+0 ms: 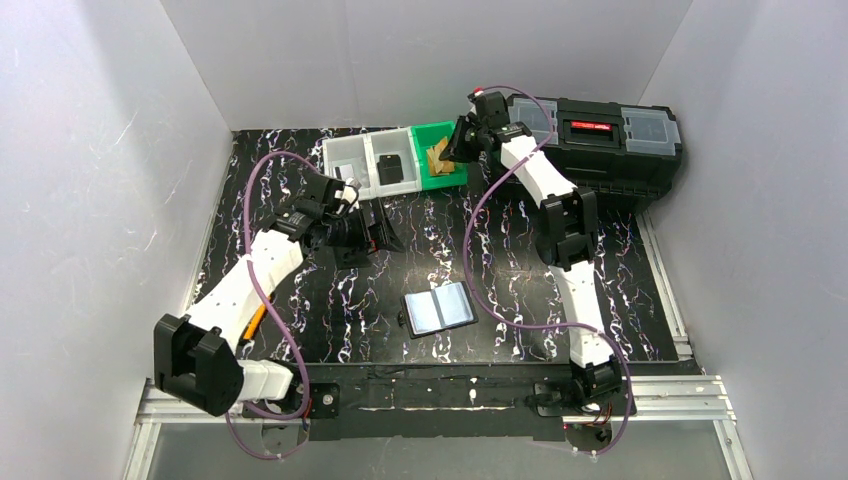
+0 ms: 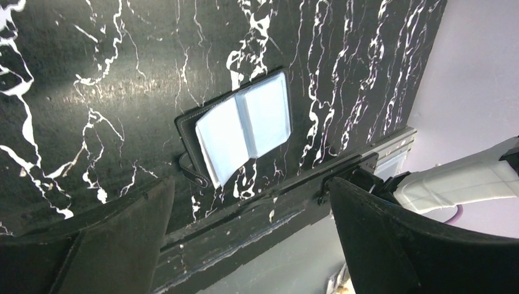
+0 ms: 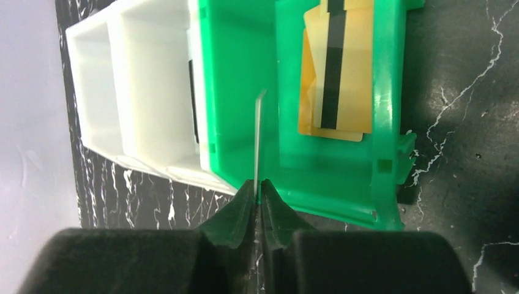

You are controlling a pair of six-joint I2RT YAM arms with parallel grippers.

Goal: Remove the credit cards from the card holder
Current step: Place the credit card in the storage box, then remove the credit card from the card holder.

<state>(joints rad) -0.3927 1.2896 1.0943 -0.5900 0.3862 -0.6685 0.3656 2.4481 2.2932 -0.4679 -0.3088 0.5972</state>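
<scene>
The card holder (image 1: 439,309) lies open on the black marbled table near the front middle, its pale blue-grey pockets up; it also shows in the left wrist view (image 2: 242,127). My right gripper (image 3: 257,185) is shut on a thin pale credit card (image 3: 259,135), seen edge-on, held over the green bin (image 3: 385,110). Gold-orange cards (image 3: 352,92), one with a black stripe, lie in that bin (image 1: 447,172). My right gripper (image 1: 457,140) hovers at the bin. My left gripper (image 1: 362,232) is open and empty, raised left of centre, its fingers (image 2: 392,239) wide apart.
Two white bins (image 1: 368,158) stand left of the green one; one holds a black card (image 1: 390,168). A big black toolbox (image 1: 600,135) sits at the back right. White walls enclose the table. A metal rail (image 1: 450,395) runs along the front edge.
</scene>
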